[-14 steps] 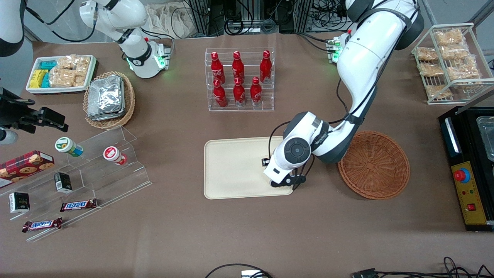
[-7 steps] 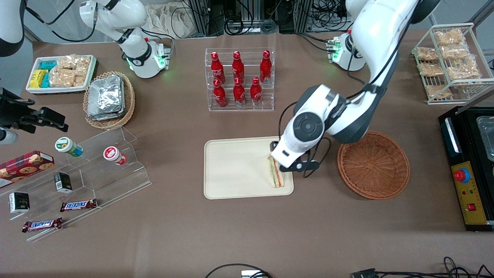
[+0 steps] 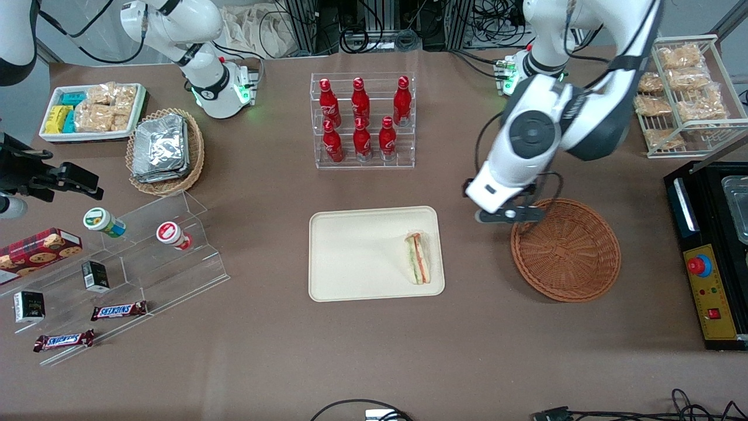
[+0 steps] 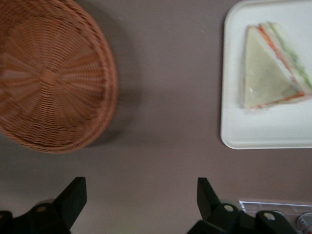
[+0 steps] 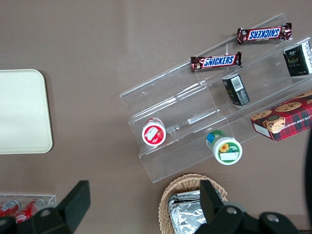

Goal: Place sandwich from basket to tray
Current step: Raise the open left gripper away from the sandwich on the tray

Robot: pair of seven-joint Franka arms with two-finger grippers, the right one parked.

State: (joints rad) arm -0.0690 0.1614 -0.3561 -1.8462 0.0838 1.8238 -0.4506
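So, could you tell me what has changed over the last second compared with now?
The gripper let go of the sandwich, which now lies on the tray near its edge toward the basket. The arm rose and drew away from the tray; the gripper now hangs open, empty, over bare table beside the basket. Tray and basket have not moved.

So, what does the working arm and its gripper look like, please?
The left arm has glossy white shells with dark grey joints, a round dark grey cap, and thin black cables looped beside the wrist. Its base shows a green light. The gripper, over bare table beside the basket, has black angular fingers.
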